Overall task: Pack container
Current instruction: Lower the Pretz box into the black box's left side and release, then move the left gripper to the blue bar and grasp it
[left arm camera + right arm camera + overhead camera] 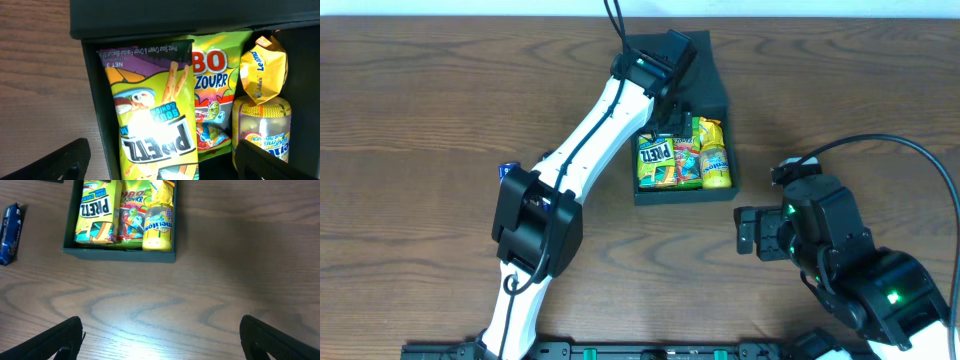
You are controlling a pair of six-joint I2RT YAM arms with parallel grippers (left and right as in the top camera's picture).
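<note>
Overhead, container count: one black container at centre-far on the tabletop, with its lid folded open on the far side.
Overhead, contents count: four items side by side, namely a Pretz packet, a Haribo packet, a yellow Mentos bottle and a yellow lemon packet behind the bottle.
Overhead, loose items: two blue packets lie on the wood, well apart from the container, one just left of the left arm and the other mostly hidden under it.
Overhead, end effectors: the left end effector hangs over the container's far half. The right end effector sits near the container's near right corner, above bare wood.
Overhead, open room: wide bare tabletop on the left and far right.

Left wrist, end effector: the left end effector has its fingers spread wide, with nothing between them.
Left wrist, edges: the Pretz packet lies against the container side wall. The Haribo packet is partly under it, with the yellow lemon packet and yellow Mentos bottle at the right.

Right wrist, end effector: the right end effector is spread wide and empty above the tabletop.
Right wrist, container: the container lies at upper left, its near wall facing the camera.
Right wrist, loose items: one blue packet lies at the frame's left edge.
</note>
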